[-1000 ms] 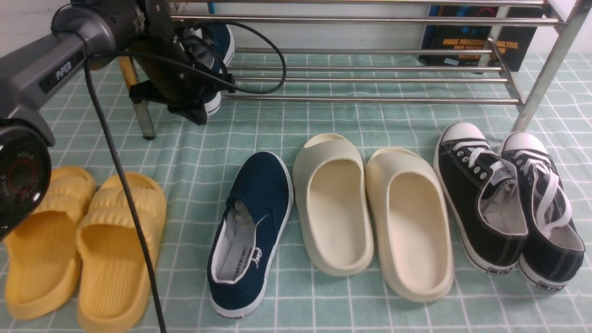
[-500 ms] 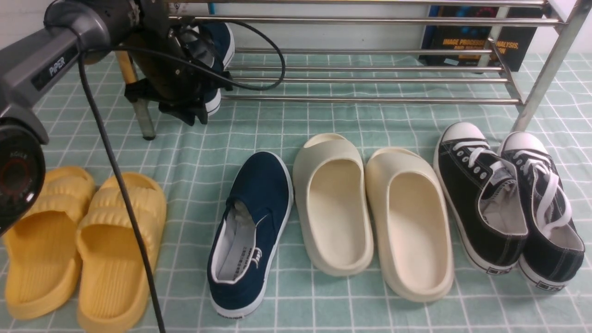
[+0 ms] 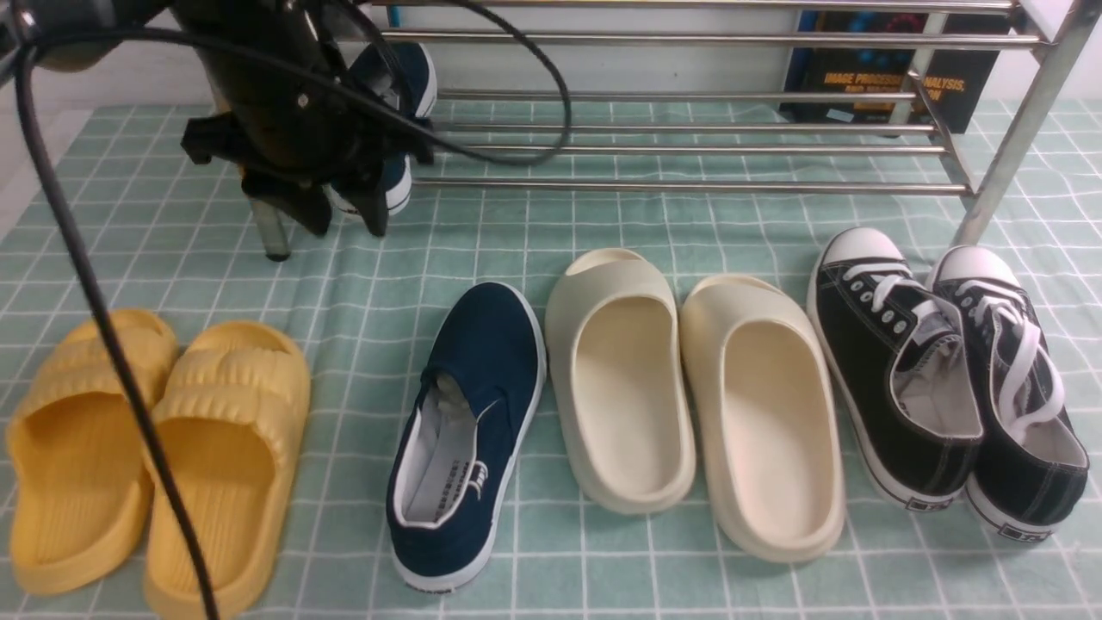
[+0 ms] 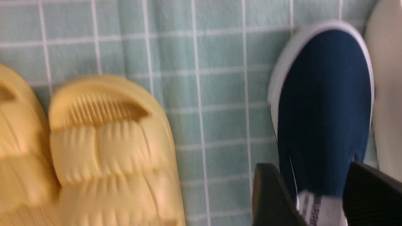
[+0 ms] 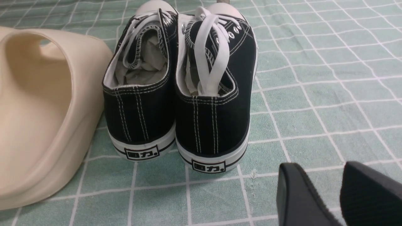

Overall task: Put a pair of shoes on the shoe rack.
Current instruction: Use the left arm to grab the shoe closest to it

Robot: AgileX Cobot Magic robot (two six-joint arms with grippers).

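Note:
One navy slip-on of the pair of shoes (image 3: pixel 415 76) lies on the left end of the shoe rack (image 3: pixel 689 185), mostly hidden behind my left arm. Its mate (image 3: pixel 469 413) lies on the checked cloth in front, toe toward the rack. My left gripper (image 3: pixel 344 226) hangs open just in front of the rack's left end, holding nothing. In the left wrist view the left gripper (image 4: pixel 317 201) frames the cloth-level navy shoe (image 4: pixel 323 110) far below. My right gripper (image 5: pixel 334 194) is open over bare cloth, beside the black sneakers.
Yellow slides (image 3: pixel 155 456) lie at front left, cream slides (image 3: pixel 689 396) in the middle, and black lace-up sneakers (image 3: pixel 947 379) at front right. A dark book (image 3: pixel 895 77) stands behind the rack. The rack's right leg (image 3: pixel 1007 146) stands near the sneakers.
My left gripper has opened and let go of the navy shoe on the rack. The arm has risen and drawn back from the rack, with its cable swinging along.

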